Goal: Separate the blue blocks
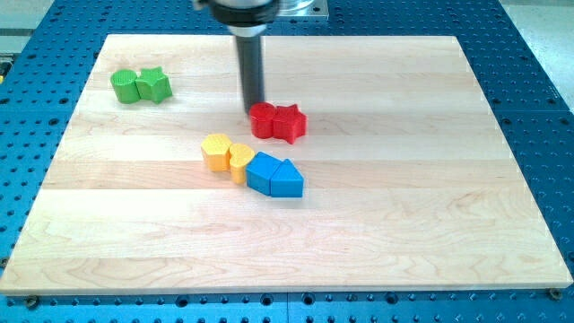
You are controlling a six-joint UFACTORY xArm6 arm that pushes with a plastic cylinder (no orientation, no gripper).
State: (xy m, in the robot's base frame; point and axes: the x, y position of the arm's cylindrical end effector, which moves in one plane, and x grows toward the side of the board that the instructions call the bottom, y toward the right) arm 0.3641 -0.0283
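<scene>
Two blue blocks sit touching just below the board's middle: a blue cube-like block on the left and a blue house-shaped block on the right. My tip stands above them, right at the upper left edge of a red round block. The tip is well apart from the blue blocks.
A red star block touches the red round one. A yellow hexagonal block and a yellow heart-like block sit against the blue pair's left. A green round block and a green star lie at upper left. The wooden board rests on a blue pegboard.
</scene>
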